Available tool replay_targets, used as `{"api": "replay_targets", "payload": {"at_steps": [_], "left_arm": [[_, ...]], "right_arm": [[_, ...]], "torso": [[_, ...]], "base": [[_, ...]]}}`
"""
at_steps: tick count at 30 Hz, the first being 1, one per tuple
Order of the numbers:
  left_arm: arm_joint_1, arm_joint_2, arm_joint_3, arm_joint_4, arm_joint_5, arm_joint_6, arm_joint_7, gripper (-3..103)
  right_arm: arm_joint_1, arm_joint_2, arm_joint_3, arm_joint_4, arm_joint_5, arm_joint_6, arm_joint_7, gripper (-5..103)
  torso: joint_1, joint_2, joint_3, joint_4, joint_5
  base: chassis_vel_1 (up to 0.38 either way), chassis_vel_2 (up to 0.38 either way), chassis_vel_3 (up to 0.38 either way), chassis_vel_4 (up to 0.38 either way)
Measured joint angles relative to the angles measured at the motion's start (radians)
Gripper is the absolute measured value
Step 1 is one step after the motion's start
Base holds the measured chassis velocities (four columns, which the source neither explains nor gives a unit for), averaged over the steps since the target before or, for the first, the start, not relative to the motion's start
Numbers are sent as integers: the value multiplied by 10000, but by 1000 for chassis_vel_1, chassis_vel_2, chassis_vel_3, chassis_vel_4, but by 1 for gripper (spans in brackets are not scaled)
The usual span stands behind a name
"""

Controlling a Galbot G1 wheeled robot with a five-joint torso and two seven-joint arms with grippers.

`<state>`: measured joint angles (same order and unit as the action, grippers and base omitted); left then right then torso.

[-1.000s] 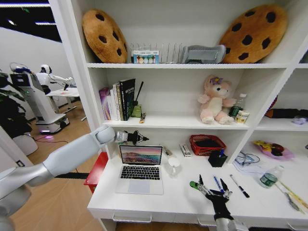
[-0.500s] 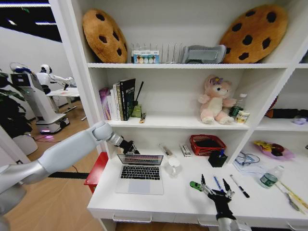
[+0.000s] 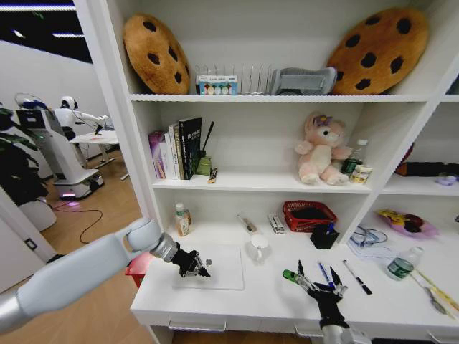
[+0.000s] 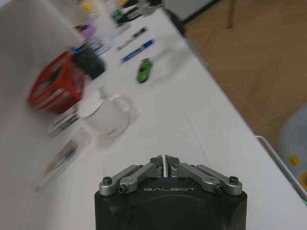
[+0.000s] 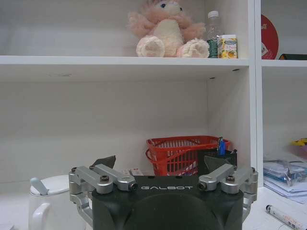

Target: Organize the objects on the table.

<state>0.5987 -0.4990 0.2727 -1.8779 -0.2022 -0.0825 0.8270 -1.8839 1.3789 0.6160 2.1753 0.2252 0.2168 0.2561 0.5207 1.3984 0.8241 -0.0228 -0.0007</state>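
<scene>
The left gripper (image 3: 204, 271) moves above the closed laptop (image 3: 222, 267) lying flat on the worktop (image 3: 265, 297), jaws pinched together, holding nothing. The right gripper (image 3: 315, 277) hovers near the green toy car (image 3: 289, 274), jaws spread, empty.

A white table (image 3: 272, 304) joined to shelving. The left gripper (image 3: 197, 268), fingers together, moves above a closed silver laptop (image 3: 215, 269). The right gripper (image 3: 316, 281), fingers spread, hovers beside a green toy car (image 3: 289, 274) and pens (image 3: 356, 276).
</scene>
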Motion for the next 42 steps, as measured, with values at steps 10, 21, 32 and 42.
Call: {"api": "replay_targets", "payload": {"at_steps": [10,21,32,42], "left_arm": [[5947,-403,-4720,-492,-2608,1102,-8555,45],[10140,-3661,-9757,-1803,-3260,2672,-11147,83],[13117,-6627,-11226,-4657,-2351,2608,-10921,100],[13683,-7917,-11411,-5866,-1918,2626,-10263,100]], "right_arm": [[-243,-3,44,165,-387,-27,-41,100],[-356,-428,129,565,-37,-183,-68,100],[-497,-553,-241,785,-177,-73,-279,100],[-819,-513,-380,899,-584,163,-493,100]], "torso": [[-2,1,-1,-16,8],[-1,1,-1,-4,10],[-2,1,-1,-4,11],[-1,1,0,-5,9]], "base": [[0,0,0,0],[0,0,0,0],[0,0,0,0],[0,0,0,0]]}}
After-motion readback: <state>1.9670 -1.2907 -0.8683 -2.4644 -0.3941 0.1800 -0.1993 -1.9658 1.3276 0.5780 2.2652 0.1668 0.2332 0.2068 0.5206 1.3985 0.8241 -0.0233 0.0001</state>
